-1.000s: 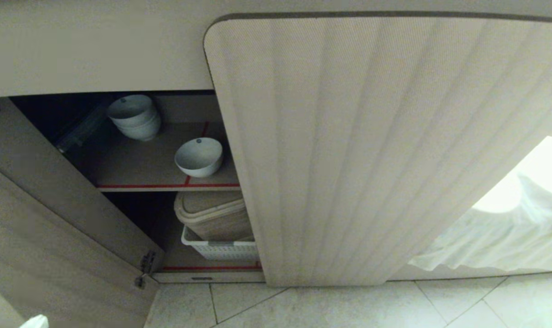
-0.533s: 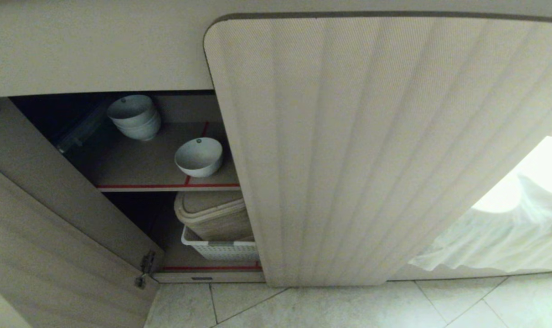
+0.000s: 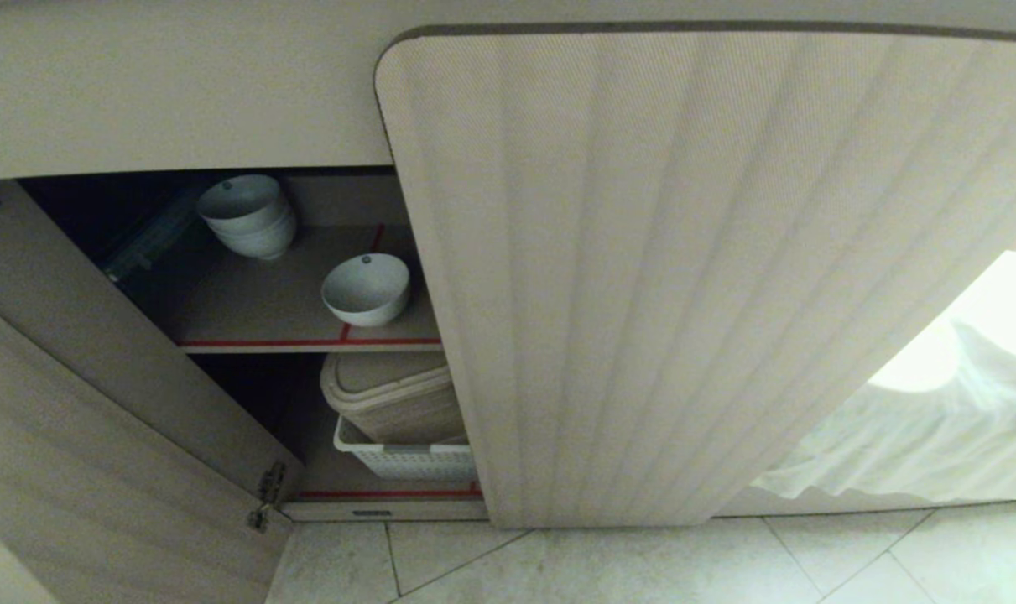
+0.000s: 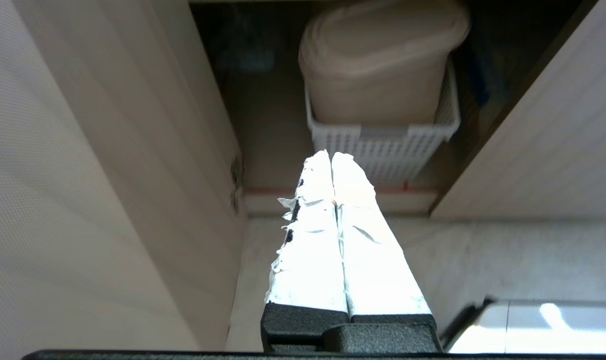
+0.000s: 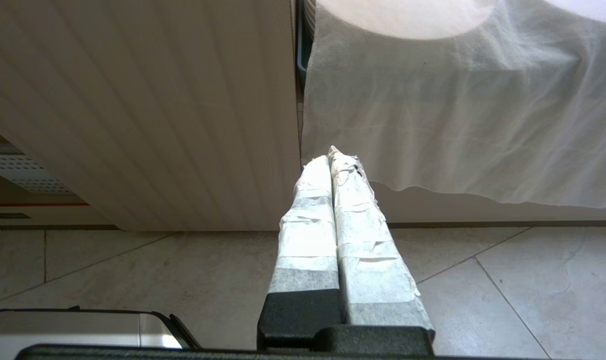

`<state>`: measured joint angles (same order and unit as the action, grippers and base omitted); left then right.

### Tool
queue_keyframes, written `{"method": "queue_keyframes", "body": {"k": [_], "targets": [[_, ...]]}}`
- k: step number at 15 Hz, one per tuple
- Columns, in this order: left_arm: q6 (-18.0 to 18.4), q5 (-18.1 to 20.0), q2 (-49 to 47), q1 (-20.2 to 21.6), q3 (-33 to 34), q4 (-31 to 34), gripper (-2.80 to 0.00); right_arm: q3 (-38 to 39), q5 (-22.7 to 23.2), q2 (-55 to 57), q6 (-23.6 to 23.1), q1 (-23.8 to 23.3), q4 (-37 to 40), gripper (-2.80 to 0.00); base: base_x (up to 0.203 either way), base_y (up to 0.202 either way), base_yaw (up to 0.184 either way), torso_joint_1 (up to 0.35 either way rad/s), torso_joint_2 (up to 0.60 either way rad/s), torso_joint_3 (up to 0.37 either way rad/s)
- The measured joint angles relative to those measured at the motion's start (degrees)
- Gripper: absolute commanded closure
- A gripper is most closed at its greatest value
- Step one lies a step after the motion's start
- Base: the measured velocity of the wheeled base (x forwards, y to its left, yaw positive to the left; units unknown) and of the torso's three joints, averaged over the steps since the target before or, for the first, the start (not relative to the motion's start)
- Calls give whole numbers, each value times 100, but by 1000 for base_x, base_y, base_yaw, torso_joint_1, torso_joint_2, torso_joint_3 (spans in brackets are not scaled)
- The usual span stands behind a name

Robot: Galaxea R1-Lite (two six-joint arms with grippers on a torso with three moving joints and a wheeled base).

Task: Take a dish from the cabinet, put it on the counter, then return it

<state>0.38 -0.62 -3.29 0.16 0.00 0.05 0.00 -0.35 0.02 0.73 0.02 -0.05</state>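
The dish (image 3: 366, 289), a small white bowl, sits alone near the front of the cabinet's upper shelf (image 3: 247, 323), which is edged in red tape. The cabinet (image 3: 684, 277) has its left door swung open and its fluted right door closed. My left gripper (image 4: 331, 157) is shut and empty, low in front of the open compartment, pointing at the lower shelf. My right gripper (image 5: 331, 156) is shut and empty too, low before the closed door. Neither gripper shows in the head view. The counter's beige front edge (image 3: 172, 92) runs above the opening.
A stack of white bowls (image 3: 247, 216) stands at the back of the upper shelf. Below, a beige lidded container (image 3: 394, 394) sits in a white perforated basket (image 3: 407, 460). The open door (image 3: 96, 453) stands at the left. A white cloth (image 3: 919, 428) hangs right. Tiled floor (image 3: 642, 566) lies below.
A white fingertip at the head view's bottom left corner one second ago has dropped out of that view. The dish and the cabinet have stayed put.
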Motion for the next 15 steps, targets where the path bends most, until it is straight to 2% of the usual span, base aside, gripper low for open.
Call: {"method": "queue_keyframes", "body": {"k": [4, 15], "targets": [[-14, 2, 286, 0, 0, 6, 0, 0, 2, 0, 0, 0, 0, 0, 0, 0, 0, 0, 0, 0], [-20, -1, 326, 0, 0, 5, 0, 0, 2, 0, 1, 0, 0, 0, 0, 0, 0, 0, 0, 0]]}}
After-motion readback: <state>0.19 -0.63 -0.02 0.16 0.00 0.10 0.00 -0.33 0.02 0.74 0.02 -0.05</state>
